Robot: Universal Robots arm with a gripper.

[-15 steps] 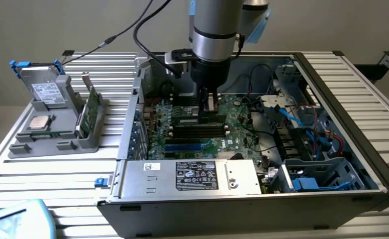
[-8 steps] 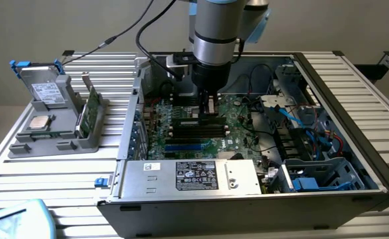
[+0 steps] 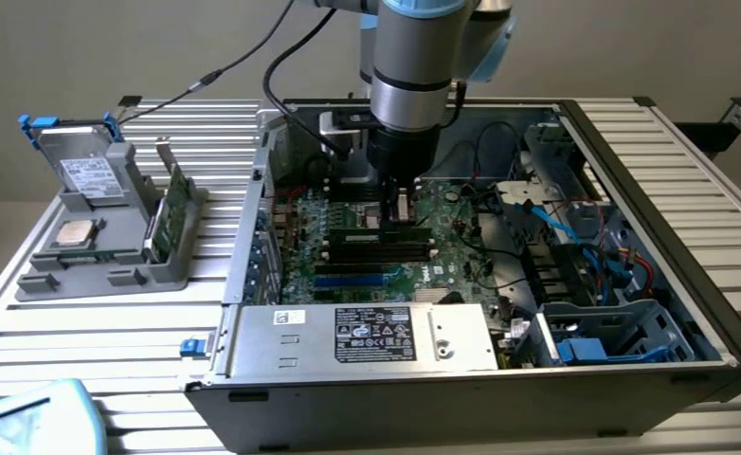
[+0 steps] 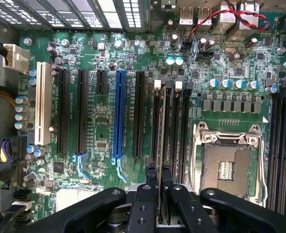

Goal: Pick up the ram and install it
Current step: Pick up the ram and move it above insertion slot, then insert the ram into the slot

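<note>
Black two-fingered gripper (image 4: 159, 174) lowered into the open computer case, closed narrowly on the long, thin green ram stick (image 4: 161, 141), held edge-on over the black memory slots (image 4: 175, 131) beside the silver processor socket (image 4: 227, 167).

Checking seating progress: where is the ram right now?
In the wrist view, the ram stands edge-on in the tool, over the memory slots beside the processor socket.

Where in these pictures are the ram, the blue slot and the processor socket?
ram (image 4: 160, 194): wrist view, on its thin edge facing the camera.
blue slot (image 4: 118, 114): wrist view, on the middle of its length.
processor socket (image 4: 227, 167): wrist view, on its centre inside the metal frame.
</note>
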